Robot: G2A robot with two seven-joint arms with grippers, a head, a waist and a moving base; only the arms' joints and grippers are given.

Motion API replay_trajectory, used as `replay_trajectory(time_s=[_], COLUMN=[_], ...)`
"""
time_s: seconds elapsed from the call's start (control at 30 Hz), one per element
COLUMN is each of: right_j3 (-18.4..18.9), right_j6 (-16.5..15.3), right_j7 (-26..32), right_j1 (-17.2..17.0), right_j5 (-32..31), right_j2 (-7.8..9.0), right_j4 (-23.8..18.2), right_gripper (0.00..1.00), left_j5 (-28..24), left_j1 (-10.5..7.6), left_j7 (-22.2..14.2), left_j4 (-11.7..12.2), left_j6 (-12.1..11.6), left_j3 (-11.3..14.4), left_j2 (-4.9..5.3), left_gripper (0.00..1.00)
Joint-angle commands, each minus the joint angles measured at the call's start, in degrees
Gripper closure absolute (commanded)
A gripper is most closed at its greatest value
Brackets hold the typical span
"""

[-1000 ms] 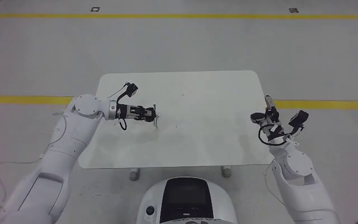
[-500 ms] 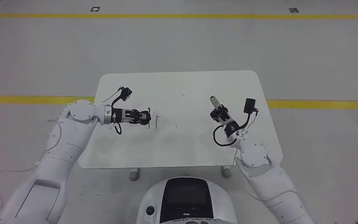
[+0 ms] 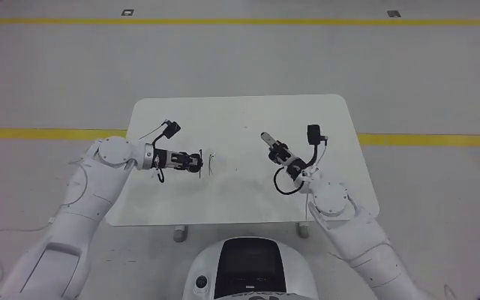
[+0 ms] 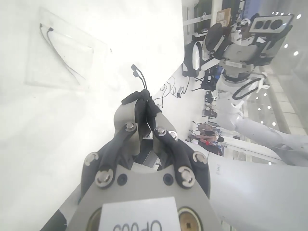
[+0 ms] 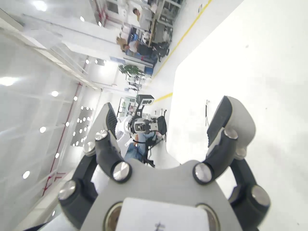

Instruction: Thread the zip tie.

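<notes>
Pinching zip tie (image 4: 135,73) (two black heads protrude): left gripper (image 4: 144,101) | right gripper (image 5: 166,105) jaws spread, above table (image 3: 247,120)

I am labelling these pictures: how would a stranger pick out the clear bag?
Start at the white table. Just beyond the left gripper, jaws shut on black zip ties, lies a flat clear plastic bag. It alone is transparent, with thin black strands inside.

Left tool (image 3: 199,160), right tool (image 3: 265,137), above table (image 3: 240,112)
</notes>
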Motion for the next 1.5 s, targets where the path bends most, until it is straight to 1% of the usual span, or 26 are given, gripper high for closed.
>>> replay_trajectory(time_s=[0.0,0.1,0.2,0.33,0.37,0.43,0.5,0.67,0.7,0.77,0.8,0.83,0.87,0.9,1.03,1.1,1.17,1.23,1.4,1.43,1.47], right_j3=[-3.09,-7.92,-12.48,-17.37,-18.15,-18.34,-18.34,-18.34,-18.34,-17.24,-16.96,-17.17,-17.33,-17.66,-20.18,-21.64,-22.84,-22.84,-22.83,-22.80,-23.06], right_j6=[2.87,5.76,7.35,8.10,7.91,7.85,7.85,7.85,7.85,6.40,6.92,7.88,9.37,10.21,12.02,12.95,13.01,13.01,12.91,12.82,13.30], right_j7=[2.74,4.75,4.79,4.66,5.03,5.14,5.14,5.14,5.14,5.96,6.78,7.74,8.99,9.88,11.37,11.66,11.85,11.85,11.73,11.44,11.44], right_j1=[3.63,8.67,13.56,19.21,20.22,20.56,20.56,20.56,20.56,19.59,19.84,20.49,21.26,22.16,26.02,28.05,29.56,29.56,29.40,28.97,29.03], right_j5=[-0.79,-2.96,-3.20,-1.59,0.03,0.57,0.57,0.57,0.57,3.27,3.64,3.32,4.50,5.17,6.17,6.88,7.13,7.13,7.09,6.56,5.65], right_j2=[-0.68,-1.98,-3.77,-6.41,-7.07,-7.28,-7.28,-7.28,-7.28,-7.28,-7.31,-7.44,-7.78,-8.12,-9.96,-11.15,-12.12,-12.12,-12.12,-12.12,-12.17], right_j4=[1.48,4.94,9.23,14.87,16.24,16.74,16.74,16.74,16.74,17.19,17.81,18.36,19.33,20.05,24.35,26.73,28.48,28.48,28.45,28.29,28.14], right_gripper=[0.00,0.00,0.00,0.00,0.00,0.00,0.00,0.00,0.00,0.00,0.00,0.00,0.00,0.00,0.00,0.00,0.00,0.00,0.00,0.00,0.00], left_j5=[0.55,1.53,1.34,0.01,-0.76,-2.79,-2.05,-2.05,-2.05,-1.92,-1.62,-1.53,-1.60,-1.33,-0.68,-1.65,-3.33,-3.43,-3.43,-3.25,-3.08], left_j1=[-0.11,0.03,0.23,0.24,0.17,-0.03,-0.47,-0.47,-0.20,0.30,0.33,0.41,0.54,0.54,1.21,1.67,2.13,2.09,2.09,2.57,2.71], left_j7=[-0.53,-1.32,-2.54,-5.02,-5.64,-7.23,-7.23,-7.23,-6.60,-5.58,-5.65,-5.94,-6.36,-6.65,-7.23,-7.23,-7.23,-7.23,-7.23,-5.59,-4.87], left_j4=[-0.03,-0.41,-0.75,-0.85,-0.72,-0.42,0.09,0.09,-0.28,-1.33,-1.80,-2.39,-2.84,-3.25,-5.81,-6.82,-7.48,-7.68,-7.68,-7.98,-8.20], left_j6=[0.00,0.00,0.00,0.00,0.00,0.00,0.00,0.00,0.00,0.00,0.00,0.00,0.00,0.00,0.00,0.00,0.00,0.00,0.00,0.41,0.68], left_j3=[-0.42,-1.15,-1.66,-1.72,-1.73,-1.37,-0.60,-0.60,-0.42,-0.06,0.01,0.04,-0.09,-0.21,-0.50,-0.57,-0.40,-0.40,-0.40,-0.10,0.10], left_j2=[0.38,1.04,1.54,1.90,1.92,1.87,1.93,1.93,1.89,1.96,2.04,2.14,2.29,2.43,3.10,3.51,3.88,4.32,4.32,4.28,4.28], left_gripper=[1.00,1.00,1.00,1.00,1.00,1.00,1.00,1.00,1.00,1.00,1.00,1.00,1.00,1.00,1.00,1.00,1.00,1.00,1.00,1.00,1.00])
